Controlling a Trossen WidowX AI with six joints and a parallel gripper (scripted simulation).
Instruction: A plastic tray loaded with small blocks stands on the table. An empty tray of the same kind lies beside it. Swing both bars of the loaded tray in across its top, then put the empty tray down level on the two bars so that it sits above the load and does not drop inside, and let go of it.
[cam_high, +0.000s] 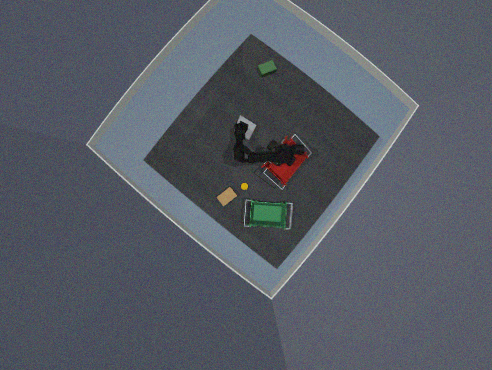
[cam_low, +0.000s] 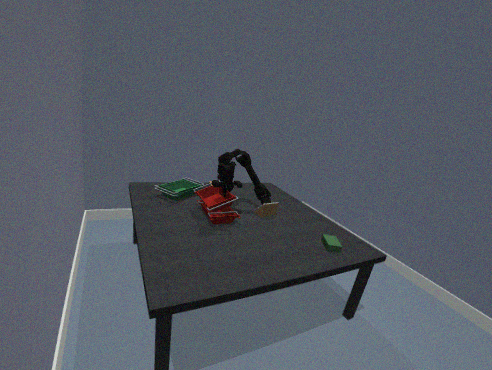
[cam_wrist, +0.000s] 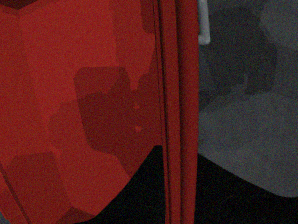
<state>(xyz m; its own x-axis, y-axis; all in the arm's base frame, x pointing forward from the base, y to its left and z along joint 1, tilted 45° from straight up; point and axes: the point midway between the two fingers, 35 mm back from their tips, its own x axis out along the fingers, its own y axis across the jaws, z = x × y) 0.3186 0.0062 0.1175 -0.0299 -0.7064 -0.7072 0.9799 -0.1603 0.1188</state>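
The empty red tray (cam_high: 286, 176) (cam_low: 212, 194) (cam_wrist: 55, 115) is in the air, its wire bars swung out past its ends. In the exterior view it looks tilted, and it overlaps the loaded red tray (cam_low: 224, 219) standing on the table below. One wire bar (cam_low: 223, 213) shows over the loaded tray's near end; its other bar and its blocks are hidden. My gripper (cam_low: 226, 194) (cam_wrist: 168, 151) is shut on a long side wall of the empty tray. In the wrist view that wall runs between the fingers, and the loaded tray is not seen.
A green tray (cam_high: 268, 213) (cam_low: 180, 188) with wire bars stands to one side. A tan block (cam_high: 227, 196) and a yellow disc (cam_high: 244, 186) lie near it. A green block (cam_high: 267, 68) (cam_low: 332, 242) lies farther off. A light plate (cam_high: 248, 127) (cam_low: 270, 210) lies by the arm's base.
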